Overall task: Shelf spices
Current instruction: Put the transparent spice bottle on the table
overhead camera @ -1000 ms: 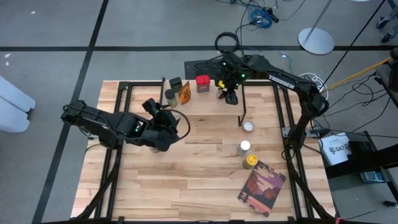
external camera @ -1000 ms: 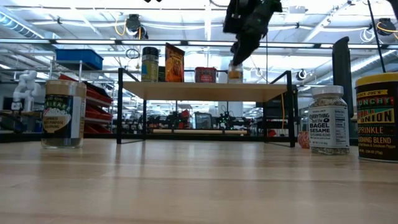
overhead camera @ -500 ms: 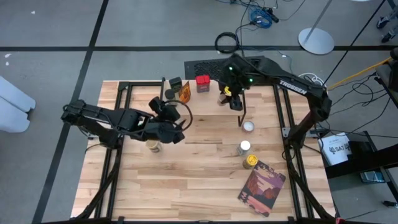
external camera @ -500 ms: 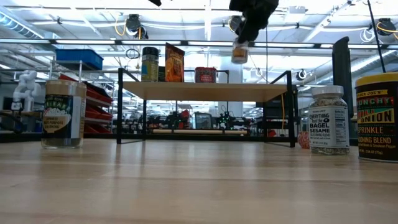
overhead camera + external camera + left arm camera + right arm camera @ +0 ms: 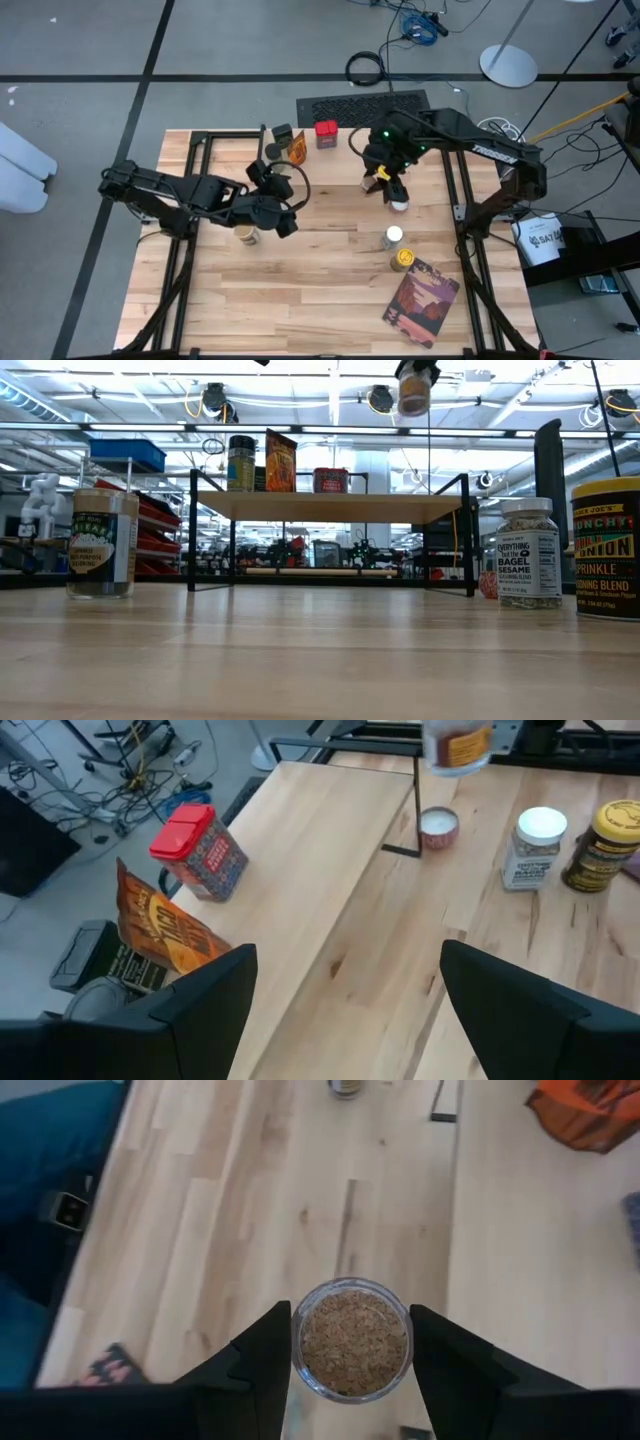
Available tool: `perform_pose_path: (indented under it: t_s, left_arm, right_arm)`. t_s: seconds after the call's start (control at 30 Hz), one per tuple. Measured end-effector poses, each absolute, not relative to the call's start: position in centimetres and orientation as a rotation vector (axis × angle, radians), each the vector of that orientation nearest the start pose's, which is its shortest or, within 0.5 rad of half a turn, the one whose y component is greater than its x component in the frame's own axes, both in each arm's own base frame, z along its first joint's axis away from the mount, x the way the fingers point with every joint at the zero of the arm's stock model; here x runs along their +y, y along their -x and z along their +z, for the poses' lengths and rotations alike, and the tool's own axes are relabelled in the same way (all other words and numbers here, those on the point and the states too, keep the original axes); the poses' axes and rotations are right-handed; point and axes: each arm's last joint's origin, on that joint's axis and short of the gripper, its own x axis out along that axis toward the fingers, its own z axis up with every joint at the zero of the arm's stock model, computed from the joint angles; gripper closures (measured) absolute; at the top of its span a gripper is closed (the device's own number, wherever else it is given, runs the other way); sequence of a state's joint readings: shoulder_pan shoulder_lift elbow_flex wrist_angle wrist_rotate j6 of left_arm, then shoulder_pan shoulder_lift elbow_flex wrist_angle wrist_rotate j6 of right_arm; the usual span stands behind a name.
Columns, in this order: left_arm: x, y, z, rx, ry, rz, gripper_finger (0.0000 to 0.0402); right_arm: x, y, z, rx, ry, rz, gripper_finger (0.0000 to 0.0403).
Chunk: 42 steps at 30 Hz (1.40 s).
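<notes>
Between dark fingers (image 5: 350,1342) — round glass jar (image 5: 352,1338)

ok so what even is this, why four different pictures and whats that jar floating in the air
It is a robot with two dark arms at a wooden table, each ending in a two-finger claw. One picture looks straight down, one looks level across the table top, and two come from cameras on the arms' wrists.

The floating jar is not floating: the right claw grips it from both sides, up in the air beside the small shelf. On that shelf stand a red tin, an orange-labelled packet and a couple of dark jars.

The left claw is open and holds nothing. Under that arm a jar stands on the table. Three more jars and a book lie toward the right side.
</notes>
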<state>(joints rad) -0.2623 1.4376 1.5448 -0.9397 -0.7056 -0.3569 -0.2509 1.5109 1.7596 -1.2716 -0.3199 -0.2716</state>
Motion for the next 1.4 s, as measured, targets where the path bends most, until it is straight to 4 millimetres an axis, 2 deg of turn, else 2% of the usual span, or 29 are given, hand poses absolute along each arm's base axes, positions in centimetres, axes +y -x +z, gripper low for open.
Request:
perform_pose_path:
  t_s: [0.3,0.57,0.9,1.1,1.4]
  left_arm:
    - [-6.2,-27.9,38.5,0.648,-0.026,0.469,0.0078]
    - [-8.3,-27.7,38.4,0.64,-0.036,0.39,0.0078]
    - [-10.8,-28.6,36.7,0.684,-0.065,0.343,0.0078]
    - [-11.8,-28.5,36.5,0.682,-0.061,0.321,0.0078]
    - [-12.5,-28.6,36.8,0.641,-0.041,0.298,0.0078]
  right_arm:
    - [-2.7,-26.7,40.8,0.992,-0.134,0.212,0.0236]
    - [0.2,-26.9,40.8,1.011,-0.164,0.218,0.0236]
    - [3.2,-26.9,40.9,1.021,-0.189,0.2,0.0236]
    - [4.7,-26.7,40.8,1.026,-0.185,0.122,0.0236]
    - [6.0,-26.6,40.7,1.023,-0.273,-0.037,0.0236]
